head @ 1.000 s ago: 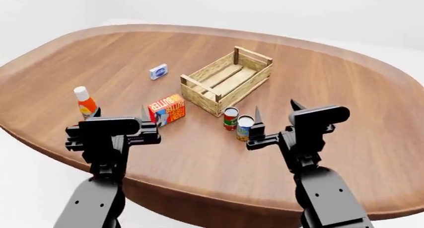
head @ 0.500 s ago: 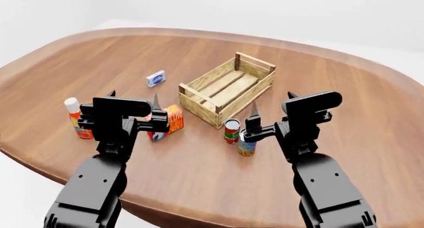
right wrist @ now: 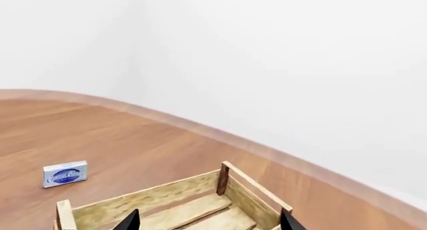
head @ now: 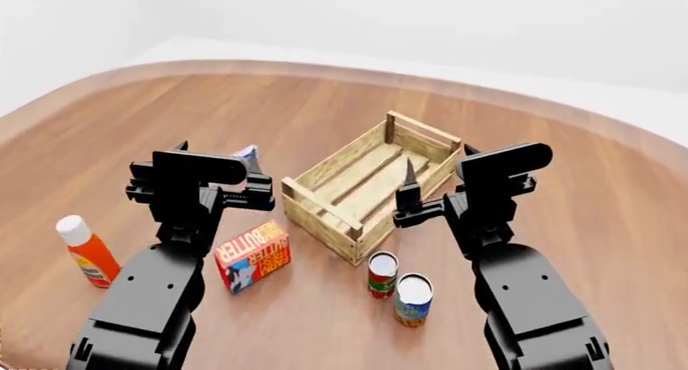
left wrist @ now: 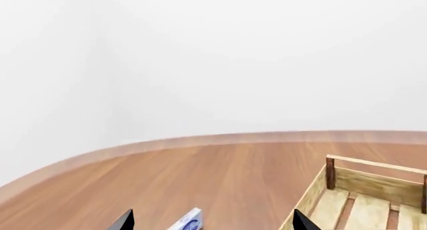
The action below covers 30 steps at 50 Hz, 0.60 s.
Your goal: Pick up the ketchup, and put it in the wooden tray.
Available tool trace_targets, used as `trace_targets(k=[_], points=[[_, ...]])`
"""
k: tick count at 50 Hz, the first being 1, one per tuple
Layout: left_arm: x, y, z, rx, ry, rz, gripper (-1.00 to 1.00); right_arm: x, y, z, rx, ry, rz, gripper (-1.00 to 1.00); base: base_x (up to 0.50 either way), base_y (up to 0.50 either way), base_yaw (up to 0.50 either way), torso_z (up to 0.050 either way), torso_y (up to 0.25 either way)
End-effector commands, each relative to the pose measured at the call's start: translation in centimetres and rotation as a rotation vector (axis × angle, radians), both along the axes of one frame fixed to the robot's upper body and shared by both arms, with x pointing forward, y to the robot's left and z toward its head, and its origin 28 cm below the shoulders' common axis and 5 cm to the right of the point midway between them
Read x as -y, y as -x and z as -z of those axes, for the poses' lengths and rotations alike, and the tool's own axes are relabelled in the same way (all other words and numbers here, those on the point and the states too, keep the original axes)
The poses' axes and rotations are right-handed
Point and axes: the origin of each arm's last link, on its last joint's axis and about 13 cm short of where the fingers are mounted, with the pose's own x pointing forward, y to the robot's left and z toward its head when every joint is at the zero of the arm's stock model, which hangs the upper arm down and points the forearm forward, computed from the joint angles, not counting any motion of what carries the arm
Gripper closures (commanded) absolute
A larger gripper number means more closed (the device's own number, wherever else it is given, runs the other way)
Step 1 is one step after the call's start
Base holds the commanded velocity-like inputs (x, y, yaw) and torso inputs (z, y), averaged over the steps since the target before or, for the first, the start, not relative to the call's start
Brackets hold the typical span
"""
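The ketchup (head: 86,250), a slim red-orange squeeze bottle with a white cap, stands upright on the table (head: 602,193) at the robot's far left, well apart from the wooden tray (head: 366,189). Both arms are raised above the table, evidently a pre-approach posture. The left gripper (head: 215,168) and right gripper (head: 436,185) both hold their jaws spread and empty. Neither gripper is near the bottle.

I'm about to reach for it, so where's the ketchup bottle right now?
In the head view the ketchup stands upright near the table's front left edge, left of the butter box and outside the left hand; neither wrist view shows it.
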Motion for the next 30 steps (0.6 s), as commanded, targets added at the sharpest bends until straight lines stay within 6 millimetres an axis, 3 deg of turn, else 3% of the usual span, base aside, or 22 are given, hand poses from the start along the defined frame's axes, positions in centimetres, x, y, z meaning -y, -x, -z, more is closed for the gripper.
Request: trace_targets(k=[1,30], points=[[-0.02,-0.02,-0.04,0.004,-0.005,-0.001,-1.0,0.05,0.1,-0.06,0.004,-0.004,-0.002,-1.0,0.47,0.14,0.0,0.0,0.0],[-0.07,0.11,0.11,0.003,-0.01,-0.003,-1.0,0.16,0.5,0.06,0.017,0.002,0.008,-1.0,0.43,0.13,0.0,0.0,0.001]])
